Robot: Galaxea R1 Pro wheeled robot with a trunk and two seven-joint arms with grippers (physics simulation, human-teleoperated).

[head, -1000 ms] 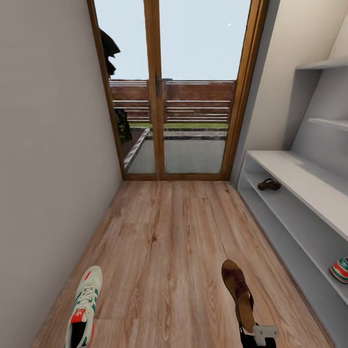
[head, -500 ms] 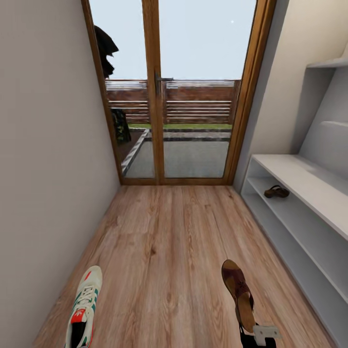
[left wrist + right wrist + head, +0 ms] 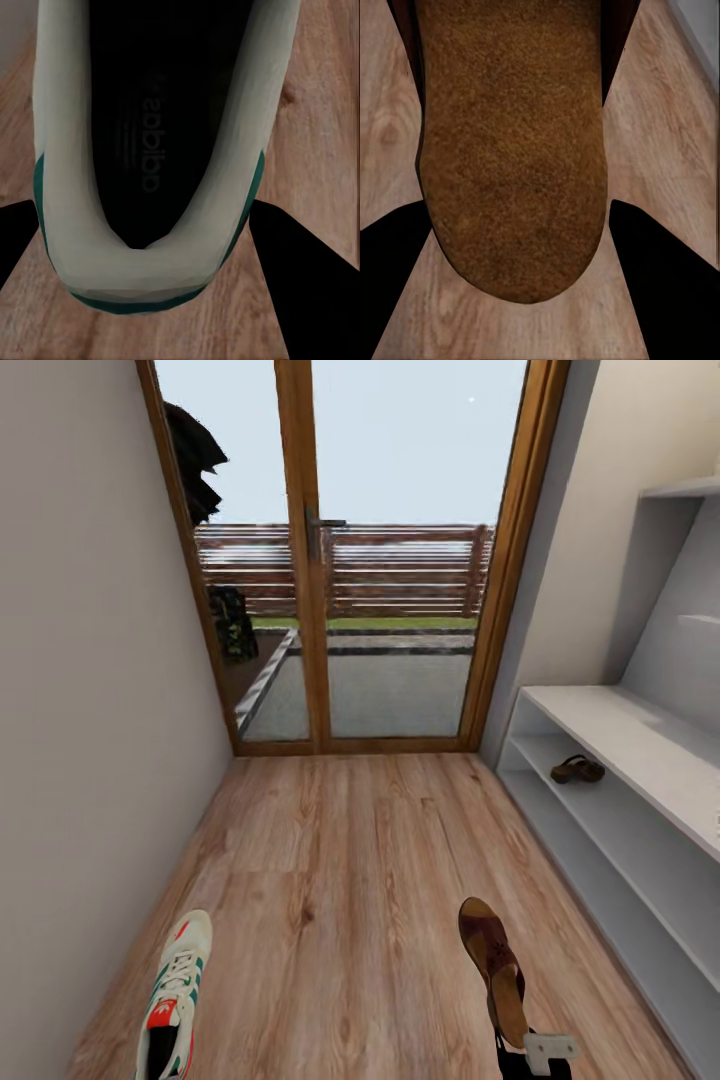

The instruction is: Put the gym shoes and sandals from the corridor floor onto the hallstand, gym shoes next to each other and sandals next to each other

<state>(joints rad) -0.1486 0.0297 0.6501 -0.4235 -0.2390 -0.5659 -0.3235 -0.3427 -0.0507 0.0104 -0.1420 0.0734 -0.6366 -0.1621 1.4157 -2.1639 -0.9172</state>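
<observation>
Gym shoe (image 3: 172, 1000) sits heel-first between the left gripper (image 3: 150, 300) fingers; sandal (image 3: 494, 970) likewise in the right gripper (image 3: 517, 292). Both grippers look closed on their loads, held above the floor (image 3: 350, 880).

Since 1.0 s ago both loads keep their place in the head view, while door and rack (image 3: 640, 760) shift: the view has turned and moved, not the things. Second sandal (image 3: 577, 769) lies on the rack's upper shelf, ahead and right of the right gripper. Judgement: robot is carrying, repositioning to place.

Home corridor: hallstand (image 3: 640, 750), glazed door (image 3: 330, 560)
</observation>
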